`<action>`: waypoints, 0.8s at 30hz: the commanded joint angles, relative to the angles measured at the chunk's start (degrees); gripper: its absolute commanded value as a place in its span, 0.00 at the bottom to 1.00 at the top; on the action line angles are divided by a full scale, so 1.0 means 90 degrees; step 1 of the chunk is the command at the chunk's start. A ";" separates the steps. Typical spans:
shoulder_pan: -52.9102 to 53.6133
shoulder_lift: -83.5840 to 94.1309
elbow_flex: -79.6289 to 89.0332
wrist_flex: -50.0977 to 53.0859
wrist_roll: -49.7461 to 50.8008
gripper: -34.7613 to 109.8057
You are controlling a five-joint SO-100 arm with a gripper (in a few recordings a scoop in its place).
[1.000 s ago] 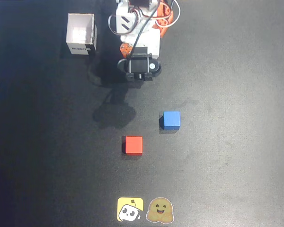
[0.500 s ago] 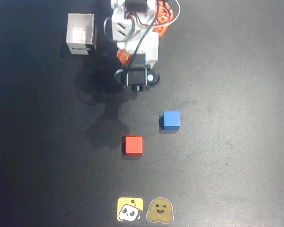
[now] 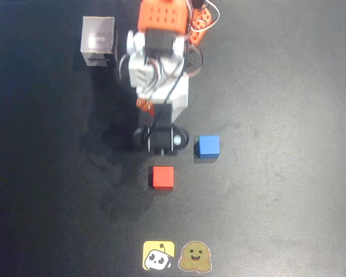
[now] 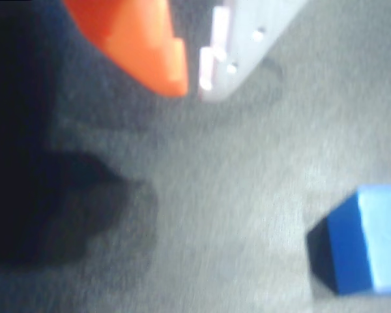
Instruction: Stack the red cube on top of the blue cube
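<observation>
Stacking is not yet begun: the small matte red cube lies on the black table, the small matte blue cube at its 2 o'clock, apart. Orange-and-white fingers hover empty; their exact gap I cannot tell.

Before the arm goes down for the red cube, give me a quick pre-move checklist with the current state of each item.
1. Red cube free and flat on the table: ok.
2. Blue cube free, top bare for stacking: ok.
3. The two cubes stand apart, leaving room to grasp: ok.
4. Gripper holds nothing; fingertips close together in the wrist view: ok, but it is probably too closed to take a cube.
5. Gripper over the red cube: not ok; in the overhead view the arm's head sits above the cube in the picture.
6. White box clear of the path: ok.
</observation>
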 commanded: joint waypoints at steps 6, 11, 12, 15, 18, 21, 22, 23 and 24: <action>0.0049 -0.1191 -0.1201 -0.0107 0.0078 0.24; 0.0010 -0.1816 -0.1826 -0.0049 0.0146 0.24; 0.0010 -0.1934 -0.1924 -0.0049 0.0146 0.24; 0.0010 -0.2256 -0.2236 -0.0039 0.0205 0.24; 0.0000 -0.2559 -0.2607 0.0000 0.0254 0.24; 0.0000 -0.2910 -0.3105 0.0166 0.0283 0.24; 0.0000 -0.3018 -0.3232 0.0195 0.0322 0.24; 0.0000 -0.3096 -0.3311 0.0205 0.0342 0.24; 0.0000 -0.3164 -0.3379 0.0186 0.0361 0.24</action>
